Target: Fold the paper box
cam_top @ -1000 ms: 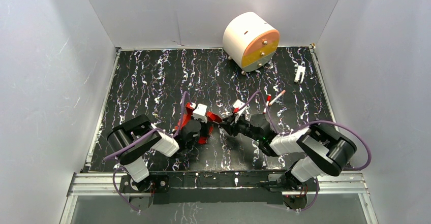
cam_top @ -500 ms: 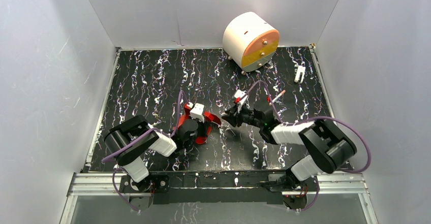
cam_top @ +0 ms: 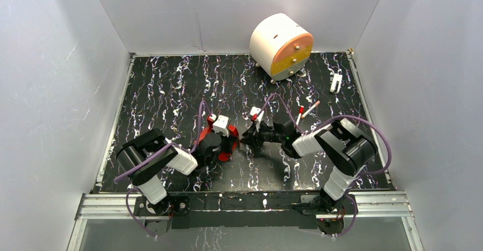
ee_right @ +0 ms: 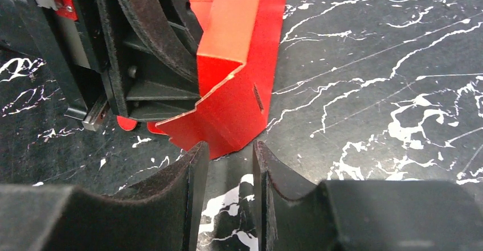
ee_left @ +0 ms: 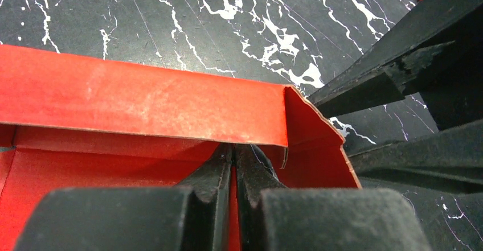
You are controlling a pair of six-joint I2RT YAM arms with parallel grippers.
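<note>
Red card makes up the paper box (cam_top: 230,147), which sits on the black counter (cam_top: 171,86) with white streaks. The box is well in front of the big white-and-orange drum (cam_top: 282,46), nearer the arms and off to the left of the drum as seen from above.

The left hand (ee_left: 233,159) is squeezed tight on the box, with its two fingers pressed together on a thin bit of the card. One long wall of the box stands up just past those fingers. A short end flap is bent round at the corner.

The right hand (ee_right: 228,151) is low over the counter, on the side of the box nearer the drum. Its fingers are a little apart and nothing is between them. The tip of a red flap is just beside its fingertips, and I cannot tell if it touches them.

Two small white pens (cam_top: 307,110) with red caps lie in front of the drum, well apart from the box.
</note>
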